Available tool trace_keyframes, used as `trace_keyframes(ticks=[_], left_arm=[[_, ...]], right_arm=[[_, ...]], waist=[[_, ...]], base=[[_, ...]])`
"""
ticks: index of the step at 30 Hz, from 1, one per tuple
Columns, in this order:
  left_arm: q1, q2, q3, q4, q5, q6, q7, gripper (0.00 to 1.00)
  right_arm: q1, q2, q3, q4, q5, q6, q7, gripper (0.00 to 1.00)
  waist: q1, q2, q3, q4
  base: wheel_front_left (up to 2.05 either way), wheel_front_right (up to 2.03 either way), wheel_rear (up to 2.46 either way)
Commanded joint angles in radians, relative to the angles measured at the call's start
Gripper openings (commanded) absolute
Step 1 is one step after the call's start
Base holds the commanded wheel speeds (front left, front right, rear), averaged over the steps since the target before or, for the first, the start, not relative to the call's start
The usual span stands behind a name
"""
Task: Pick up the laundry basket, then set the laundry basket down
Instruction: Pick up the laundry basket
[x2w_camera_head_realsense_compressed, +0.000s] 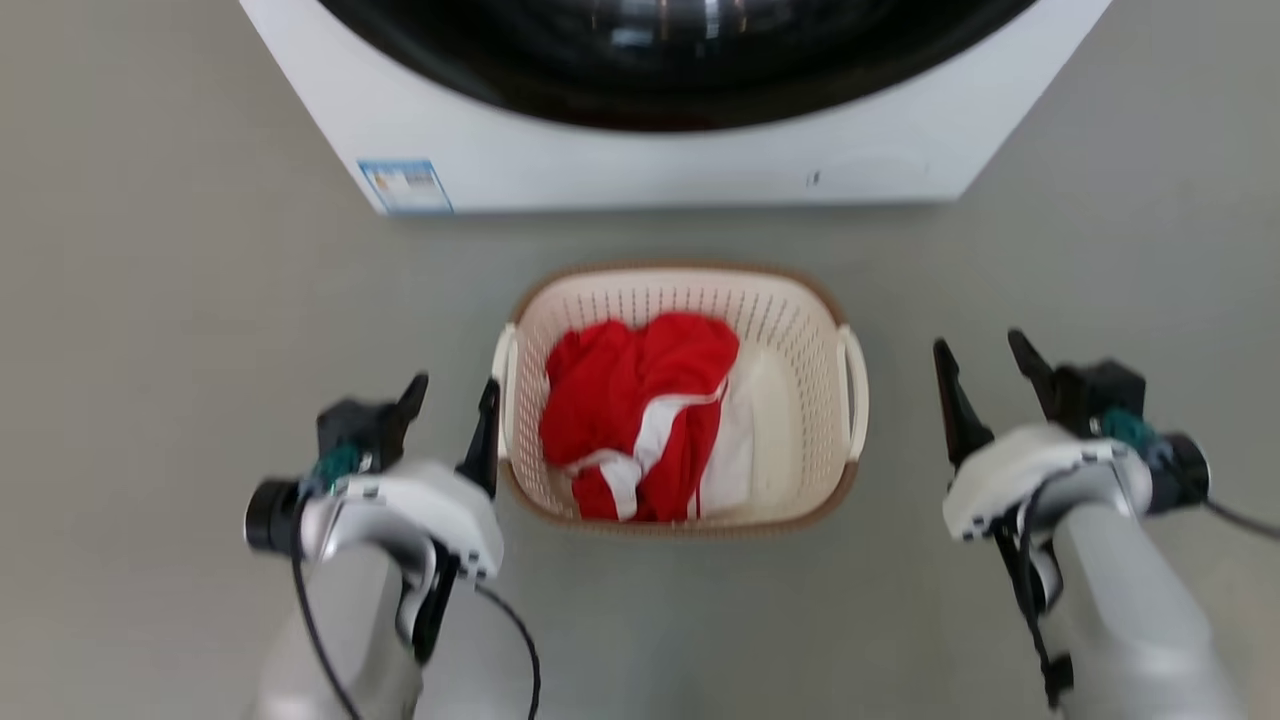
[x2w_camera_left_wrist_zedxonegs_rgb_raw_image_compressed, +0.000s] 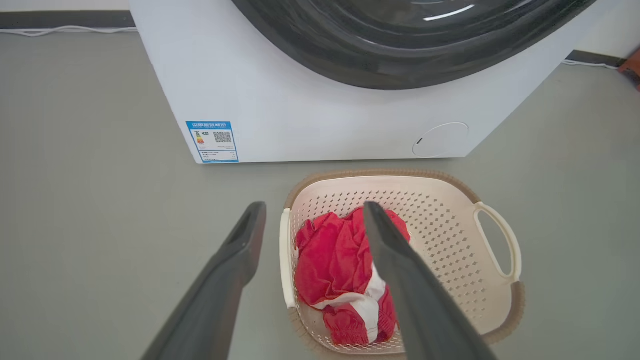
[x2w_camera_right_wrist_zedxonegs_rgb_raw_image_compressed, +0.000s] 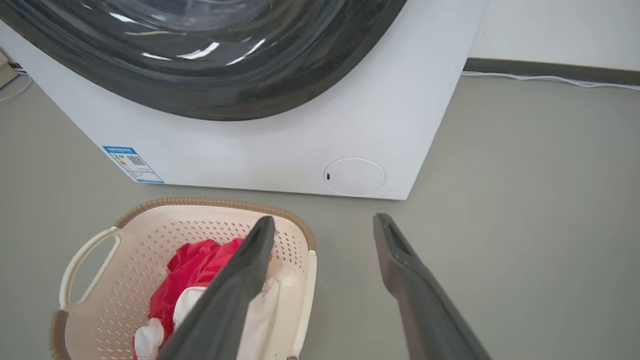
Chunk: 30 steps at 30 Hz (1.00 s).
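One brown-rimmed cream-white perforated plastic laundry basket, holding one red white-striped garment, is flanked by two tools: left tool and right tool, both spread, empty.

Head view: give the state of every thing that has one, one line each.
laundry basket: upright on the floor, loaded, not gripped.
red-and-white garment: crumpled inside the basket.
washing machine: door appears shut.
left gripper: open, close beside the left handle.
right gripper: open, apart from the right handle.
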Motion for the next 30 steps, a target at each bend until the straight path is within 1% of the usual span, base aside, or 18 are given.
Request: trace_keyframes(ticks=[1,8,14,20,30], left_arm=[[-0.058,0.015,0.018,0.013,0.002,-0.003,-0.006,1.00],[-0.231,0.015,-0.024,0.193,0.001,0.011,-0.005,1.00],[-0.328,0.015,-0.060,0.301,-0.013,0.009,-0.005,1.00],[-0.396,0.015,-0.082,0.352,-0.027,0.015,-0.006,1.00],[-0.446,0.015,-0.088,0.369,-0.035,0.024,-0.006,1.00]], right_arm=[[-0.042,0.002,0.023,0.009,-0.002,0.006,0.011,1.00],[-0.175,0.002,0.037,0.145,-0.016,0.006,0.058,1.00],[-0.251,0.002,0.045,0.232,-0.029,0.006,0.044,1.00],[-0.310,0.002,0.049,0.284,-0.052,0.006,0.012,1.00],[-0.376,0.002,0.049,0.340,-0.059,0.006,-0.024,1.00]], waist=[[0.0000,0.0000,0.089,0.000],[0.0000,0.0000,0.209,0.007],[0.0000,0.0000,0.274,0.002],[0.0000,0.0000,0.333,-0.001],[0.0000,0.0000,0.407,-0.004]], base=[[0.00,0.00,0.00],[0.00,0.00,0.00],[0.00,0.00,0.00],[0.00,0.00,0.00],[0.00,0.00,0.00]])
